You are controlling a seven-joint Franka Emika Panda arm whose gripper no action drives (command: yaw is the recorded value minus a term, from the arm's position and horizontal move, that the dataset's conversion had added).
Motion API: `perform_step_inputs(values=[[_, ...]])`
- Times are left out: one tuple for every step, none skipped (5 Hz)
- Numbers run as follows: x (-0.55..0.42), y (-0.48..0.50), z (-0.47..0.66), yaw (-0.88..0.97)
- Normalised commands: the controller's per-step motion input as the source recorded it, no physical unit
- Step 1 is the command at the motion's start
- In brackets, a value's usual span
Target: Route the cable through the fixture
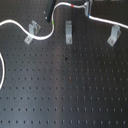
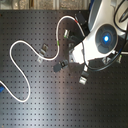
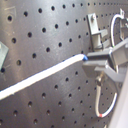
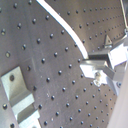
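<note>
Hand: up at the far edge of the surface (image 1: pixel 65 95) in the first exterior view, the hand (image 1: pixel 89 8) sits right on the cable; in the first wrist view the hand (image 3: pixel 100 59) is pinching the white cord, fingers pressed in on it.

Cable: the cable (image 1: pixel 42 37) runs from the hand across the first exterior view's left, dips over the left-hand bracket's foot, climbs to a loop, then drops down the left edge.

Other end: a second stretch leaves the hand toward the first exterior view's right, sloping down past the third bracket.

Key relation: the middle bracket (image 1: pixel 68 31) stands just below and to the first exterior view's left of the hand; the cord's long axis there runs roughly along the bracket row, passing above it, not through it.

Fixture: three upright metal brackets in a row: left bracket (image 1: pixel 33 30), the middle one, right bracket (image 1: pixel 114 35).

Looks: thin, white, limp, curving freely; a red band (image 1: pixel 74 6) shows just beside the hand, a green band (image 1: pixel 52 23) further along toward the left bracket.

Judgement: routing looks barely begun; the next move probably needs the held stretch lowered into the middle bracket.
</note>
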Motion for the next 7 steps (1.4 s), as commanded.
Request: perform_step_inputs(values=[[0.212,-0.523,0.0,0.02],[0.178,-0.521,0.0,0.02],[0.162,-0.538,-0.01,0.01],[0.195,-0.564,-0.07,0.0],[0.215,-0.483,-0.03,-0.28],[0.212,-0.394,-0.01,-0.41],[0.196,-0.291,0.0,-0.49]])
